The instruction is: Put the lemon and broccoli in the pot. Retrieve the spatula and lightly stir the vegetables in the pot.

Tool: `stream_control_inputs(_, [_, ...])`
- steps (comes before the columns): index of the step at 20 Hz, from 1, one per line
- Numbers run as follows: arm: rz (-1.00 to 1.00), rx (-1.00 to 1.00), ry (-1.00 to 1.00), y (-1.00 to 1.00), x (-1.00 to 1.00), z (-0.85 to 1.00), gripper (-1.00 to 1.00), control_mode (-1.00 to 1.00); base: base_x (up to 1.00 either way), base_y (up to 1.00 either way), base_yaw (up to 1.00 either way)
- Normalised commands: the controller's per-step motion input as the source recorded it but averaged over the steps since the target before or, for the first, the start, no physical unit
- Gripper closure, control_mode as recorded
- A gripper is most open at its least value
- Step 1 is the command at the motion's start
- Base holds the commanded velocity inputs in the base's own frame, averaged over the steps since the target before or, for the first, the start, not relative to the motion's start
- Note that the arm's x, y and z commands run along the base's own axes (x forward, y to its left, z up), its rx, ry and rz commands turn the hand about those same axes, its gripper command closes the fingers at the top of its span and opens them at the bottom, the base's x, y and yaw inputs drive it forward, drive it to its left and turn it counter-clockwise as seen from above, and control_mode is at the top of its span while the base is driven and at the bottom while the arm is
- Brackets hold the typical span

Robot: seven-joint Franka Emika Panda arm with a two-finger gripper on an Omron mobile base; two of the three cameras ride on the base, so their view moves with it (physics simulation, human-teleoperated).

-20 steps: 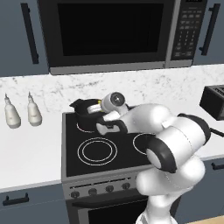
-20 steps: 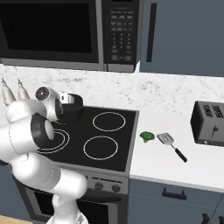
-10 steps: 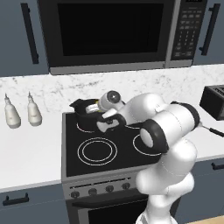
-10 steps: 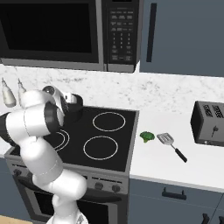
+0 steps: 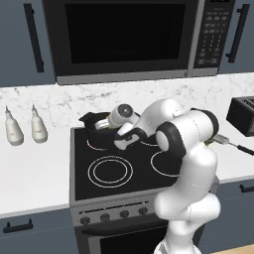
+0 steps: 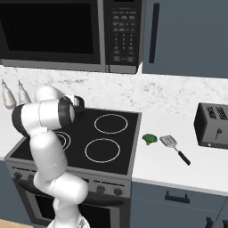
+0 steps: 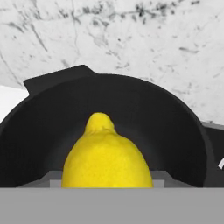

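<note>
Left base view: arm bent low over the back-left of the stove [image 5: 144, 158], gripper [image 5: 102, 124] reaching into the mouth of the pot [image 5: 95, 135], which sits on the rear-left burner; a fleck of yellow shows between hand and rim. Step in hand looks like the first one, dropping the lemon into the pot. Right base view: the arm's own bulk hides most of the pot, so little to add there, but the broccoli [image 6: 149, 139] lies on the tabletop [image 6: 178, 160] right of the stove, just beside the spatula [image 6: 174, 148], whose flat grey head points toward it and thin black handle runs away toward the front; toaster [image 6: 213, 125] sits well apart further right. Both untouched, so broccoli and stirring are yet to do. Hand view: lemon [image 7: 107, 153] fills the lower middle, bright yellow, smooth, nipple end up, framed by the pot's black inner wall w/ one pouring lip at upper left. Jaws: part-open, about lemon-wide, prob. holding the lemon, though the fingertips are hidden so contact can't be confirmed. Next move, as I judge it: open the jaws to let the lemon drop, lift clear of the rim w/o knocking the pot, then swing right for the broccoli, a small lumpy piece needing a careful narrow pinch.
</note>
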Motion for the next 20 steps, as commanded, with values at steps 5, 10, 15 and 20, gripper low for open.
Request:
stream_control_inputs(5, [0.0, 0.0, 0.0, 0.14, 0.1, -0.14, -1.0, -1.0, 0.0, 0.0, 0.0])
stream_control_inputs(10, [-0.03, 0.0, 0.0, 0.0, 0.0, 0.07, -1.0, -1.0, 0.0, 0.0, 0.0])
stream_control_inputs(15, [0.0, 0.0, -0.04, 0.0, -0.02, 0.49, -1.0, -1.0, 0.0, 0.0, 0.0])
stream_control_inputs(20, [0.0, 0.0, -0.17, -0.01, -0.15, 0.86, -1.0, -1.0, 0.0, 0.0, 0.0])
